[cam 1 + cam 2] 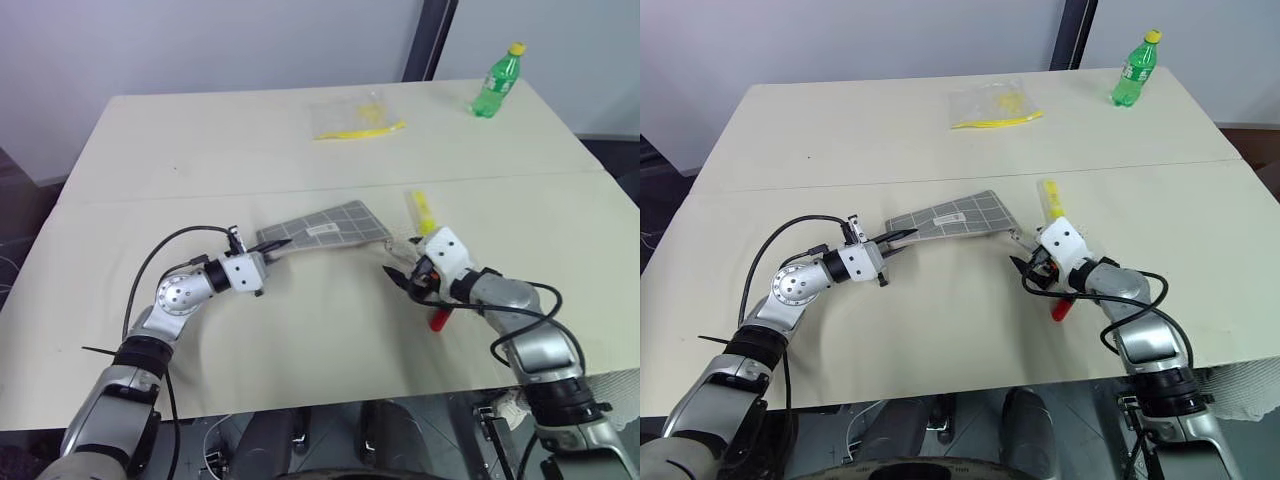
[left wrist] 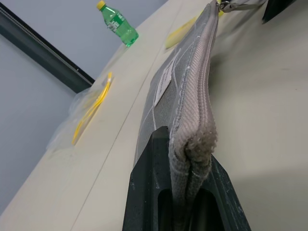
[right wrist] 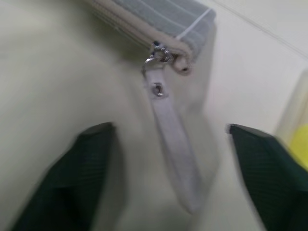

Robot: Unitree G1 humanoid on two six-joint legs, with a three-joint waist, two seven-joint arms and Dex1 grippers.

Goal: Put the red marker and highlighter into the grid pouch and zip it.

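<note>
Grey grid pouch (image 1: 322, 229), one, is clamped in my left end effector (image 1: 272, 247); my right end effector (image 1: 398, 276) stands open beside one highlighter (image 1: 421, 209) and one red marker (image 1: 438, 319).

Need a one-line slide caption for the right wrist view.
Open right gripper hovers at the pale zipper pull on the grid pouch corner, highlighter alongside.
</note>
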